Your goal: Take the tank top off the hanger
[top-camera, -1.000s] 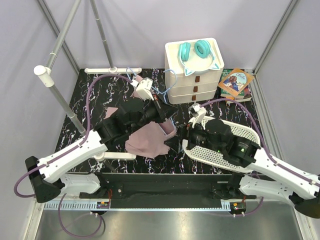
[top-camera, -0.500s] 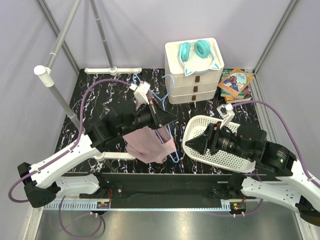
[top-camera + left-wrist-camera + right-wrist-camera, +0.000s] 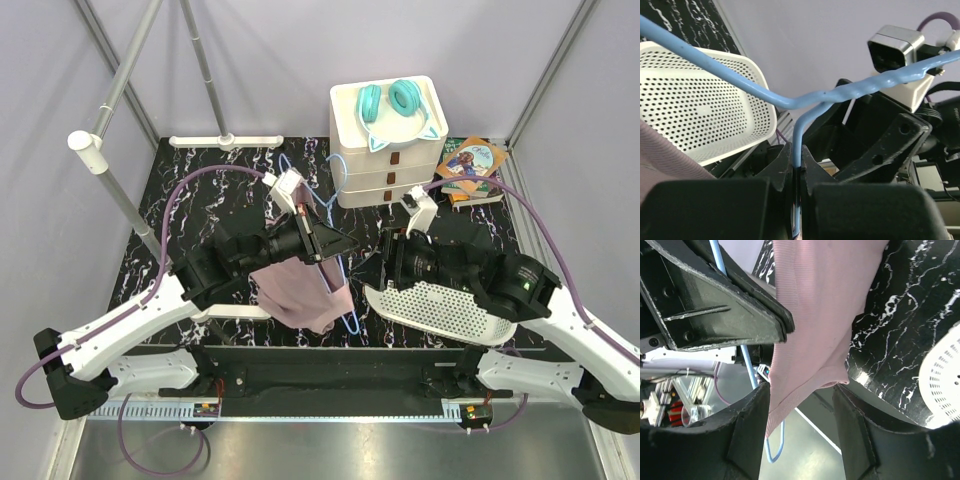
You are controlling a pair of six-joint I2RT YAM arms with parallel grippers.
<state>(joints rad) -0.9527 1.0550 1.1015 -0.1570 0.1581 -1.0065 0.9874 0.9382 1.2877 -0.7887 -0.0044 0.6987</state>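
Note:
My left gripper [image 3: 335, 243] is shut on the light-blue wire hanger [image 3: 346, 316] and holds it above the table. In the left wrist view the hanger wire [image 3: 798, 150] runs up from between the closed fingers. The dusty-pink tank top [image 3: 298, 295] hangs bunched from the hanger below the left gripper. My right gripper [image 3: 372, 268] is open just right of the cloth. In the right wrist view the tank top's [image 3: 815, 315] lower hem hangs between the spread fingers [image 3: 752, 425] of the right gripper [image 3: 801, 392], untouched by the pads. A hanger corner [image 3: 774, 452] shows below.
A white perforated basket [image 3: 440, 305] lies under the right arm and shows in the left wrist view [image 3: 700, 110]. A white drawer unit [image 3: 385, 165] with teal headphones [image 3: 388, 100] stands at the back, a book [image 3: 470, 163] beside it. A grey rail pole [image 3: 125, 205] stands at left.
My right gripper swung away to the right, then came back left to the tank top's edge. The left gripper lifted the hanger a little; the cloth now hangs free.

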